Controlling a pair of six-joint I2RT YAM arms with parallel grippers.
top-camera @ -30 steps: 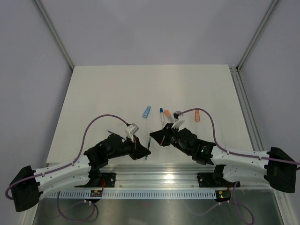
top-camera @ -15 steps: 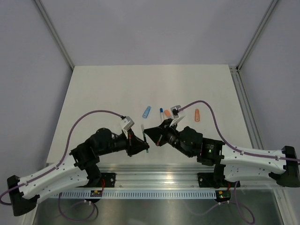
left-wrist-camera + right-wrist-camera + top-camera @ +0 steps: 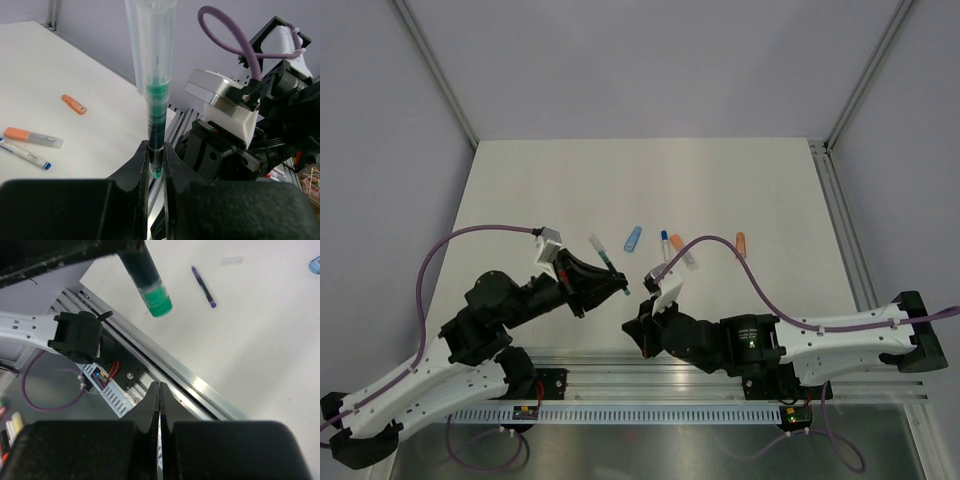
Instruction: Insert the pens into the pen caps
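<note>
The white table (image 3: 550,190) lay beyond both sets of jaws, and the aluminium rail (image 3: 660,375) at its near edge ran just under the right ones. The left arm (image 3: 470,330) and the right arm (image 3: 800,340) reached in toward each other, their tips near but apart. The left gripper (image 3: 156,159) was clamped on the green-tipped pen (image 3: 157,100) close to its green end. The pen stood up crosswise to the jaws, and its far part was a clear tube. From above, the green end poked just past the left jaws toward the right gripper (image 3: 159,390), without touching it. The right jaws were pressed together and the right wrist view showed nothing between them. In that view the green end hung ahead of them and a little to the left. The thin purple pen (image 3: 202,286) lay on the table farther ahead of the right jaws. Well off to the left of the left jaws, in the left wrist view, the clear pen with an orange end (image 3: 34,137) and the white pen with a blue end (image 3: 25,154) lay side by side. The orange cap (image 3: 73,104) lay on its own beyond those two pens. From above, the light blue cap (image 3: 633,237) lay beyond both grippers, roughly between them.
</note>
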